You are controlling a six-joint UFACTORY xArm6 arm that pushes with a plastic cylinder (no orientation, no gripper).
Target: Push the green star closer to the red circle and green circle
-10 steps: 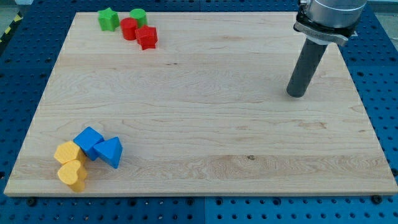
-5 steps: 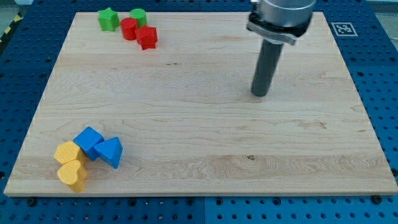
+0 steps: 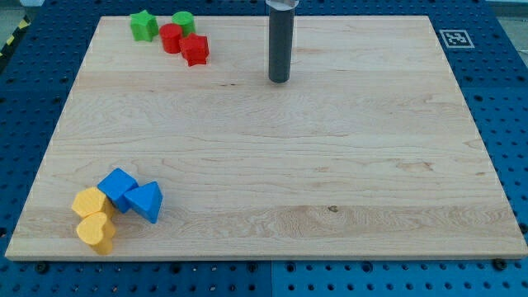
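The green star [image 3: 143, 25] sits near the board's top left corner. A small gap separates it from the red circle [image 3: 172, 38] to its right. The green circle [image 3: 183, 22] touches the red circle on its upper right. A red star [image 3: 195, 49] sits against the red circle's lower right. My tip [image 3: 280, 80] rests on the board near the top middle, well to the right of this cluster and touching no block.
At the bottom left, a blue cube [image 3: 118, 188] and a blue triangle [image 3: 146, 201] sit beside a yellow hexagon [image 3: 88, 202] and a yellow heart [image 3: 96, 232]. The wooden board [image 3: 330, 181] lies on a blue pegboard, with a marker tag [image 3: 456, 38] at the top right.
My tip has moved left and up across the board, from the right side to the top middle. No block has moved.
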